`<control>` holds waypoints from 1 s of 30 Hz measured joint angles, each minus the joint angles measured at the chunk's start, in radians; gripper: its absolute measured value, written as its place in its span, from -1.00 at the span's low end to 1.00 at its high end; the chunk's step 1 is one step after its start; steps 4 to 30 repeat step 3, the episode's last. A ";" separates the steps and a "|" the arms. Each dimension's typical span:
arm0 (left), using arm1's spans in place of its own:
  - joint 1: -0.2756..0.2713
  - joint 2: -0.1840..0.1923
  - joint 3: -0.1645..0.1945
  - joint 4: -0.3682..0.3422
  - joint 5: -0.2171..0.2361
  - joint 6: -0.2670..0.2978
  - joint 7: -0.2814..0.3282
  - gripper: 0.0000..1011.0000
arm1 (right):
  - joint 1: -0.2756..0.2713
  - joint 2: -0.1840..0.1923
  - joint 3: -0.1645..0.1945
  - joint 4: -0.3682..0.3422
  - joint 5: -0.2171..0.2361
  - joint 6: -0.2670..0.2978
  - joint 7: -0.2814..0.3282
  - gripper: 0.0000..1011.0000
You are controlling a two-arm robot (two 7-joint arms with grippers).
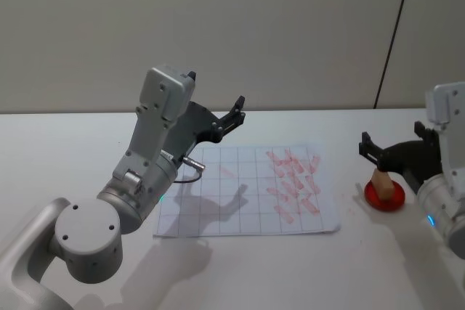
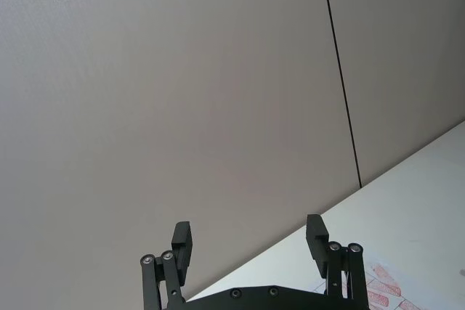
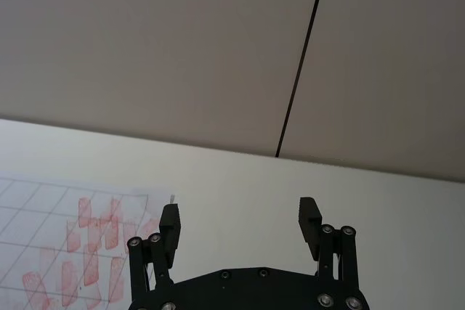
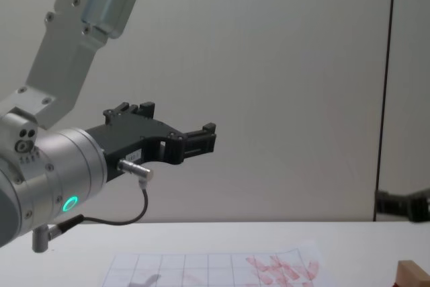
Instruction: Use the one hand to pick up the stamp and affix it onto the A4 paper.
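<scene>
The stamp (image 1: 383, 181) is a small light-brown wooden block standing on a red round pad (image 1: 385, 200), right of the A4 paper (image 1: 240, 201). The paper is a white gridded sheet with a cluster of red marks on its right half. My right gripper (image 1: 392, 137) hovers open just above and behind the stamp, apart from it, with nothing between its fingers (image 3: 169, 226). In the chest view the stamp (image 4: 413, 275) shows at the lower right corner, with the right gripper (image 4: 393, 203) above it. My left gripper (image 1: 218, 99) is held high over the paper's far left side, open and empty.
The left arm (image 1: 145, 172) is bulky and casts a shadow over the paper's left part; a short cable (image 4: 127, 216) hangs from its wrist. A plain wall with a dark vertical seam (image 1: 392, 34) stands behind the white table (image 1: 290, 274).
</scene>
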 joint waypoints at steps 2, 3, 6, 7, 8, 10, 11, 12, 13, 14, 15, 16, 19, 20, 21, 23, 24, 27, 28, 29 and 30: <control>0.000 0.000 0.000 0.000 0.000 0.000 0.000 0.98 | -0.004 0.003 0.001 -0.008 -0.004 -0.018 0.004 0.98; 0.000 0.000 0.000 0.000 0.000 0.000 0.000 0.98 | -0.008 0.007 0.002 -0.016 -0.009 -0.041 0.008 0.98; 0.000 0.000 0.000 0.000 0.000 0.000 0.000 0.98 | -0.008 0.007 0.002 -0.016 -0.009 -0.041 0.008 0.98; 0.000 0.000 0.000 0.000 0.000 0.000 0.000 0.98 | -0.008 0.007 0.002 -0.016 -0.009 -0.041 0.008 0.98; 0.000 0.000 0.000 0.000 0.000 0.000 0.000 0.98 | -0.008 0.007 0.002 -0.016 -0.009 -0.041 0.008 0.98; 0.000 0.000 0.000 0.000 0.000 0.000 0.000 0.98 | -0.008 0.007 0.002 -0.016 -0.009 -0.041 0.008 0.98; 0.000 0.000 0.000 0.000 0.000 0.000 0.000 0.98 | -0.008 0.007 0.002 -0.016 -0.009 -0.041 0.008 0.98; 0.000 0.000 0.000 0.000 0.000 0.000 0.000 0.98 | -0.008 0.007 0.002 -0.016 -0.009 -0.041 0.008 0.98; 0.000 0.000 0.000 0.000 0.000 0.000 0.000 0.98 | -0.008 0.007 0.002 -0.016 -0.009 -0.041 0.008 0.98; 0.000 0.000 0.000 0.000 0.000 0.000 0.000 0.98 | -0.008 0.007 0.002 -0.016 -0.009 -0.041 0.008 0.98; 0.000 0.000 0.000 0.000 0.000 0.000 0.000 0.98 | -0.008 0.007 0.002 -0.016 -0.009 -0.041 0.008 0.98; 0.000 0.000 0.000 0.000 0.000 0.000 0.000 0.98 | -0.008 0.007 0.002 -0.016 -0.009 -0.041 0.008 0.98; 0.000 0.000 0.000 0.000 0.000 0.000 0.000 0.98 | -0.008 0.007 0.002 -0.016 -0.009 -0.041 0.008 0.98; 0.000 0.000 0.000 0.000 0.000 0.000 0.000 0.98 | -0.008 0.007 0.002 -0.016 -0.009 -0.041 0.008 0.98; 0.000 0.000 0.000 0.000 0.000 0.000 0.000 0.98 | -0.008 0.007 0.002 -0.016 -0.009 -0.041 0.008 0.98; 0.000 0.000 0.000 0.000 0.000 0.000 0.000 0.98 | -0.008 0.007 0.002 -0.016 -0.009 -0.041 0.008 0.98; 0.000 0.000 0.000 0.000 0.000 0.000 0.000 0.98 | -0.008 0.007 0.002 -0.016 -0.009 -0.041 0.008 0.98; 0.000 0.000 0.000 0.000 0.000 0.000 0.000 0.98 | -0.008 0.007 0.002 -0.016 -0.009 -0.041 0.008 0.98; 0.000 0.000 0.000 0.000 0.000 0.000 0.000 0.98 | -0.008 0.007 0.002 -0.016 -0.009 -0.041 0.008 0.98; 0.000 0.000 0.000 0.000 0.000 0.000 0.000 0.98 | -0.008 0.007 0.002 -0.016 -0.009 -0.041 0.008 0.98; 0.000 0.000 0.000 0.000 0.000 0.000 0.000 0.98 | -0.008 0.007 0.002 -0.016 -0.009 -0.041 0.008 0.98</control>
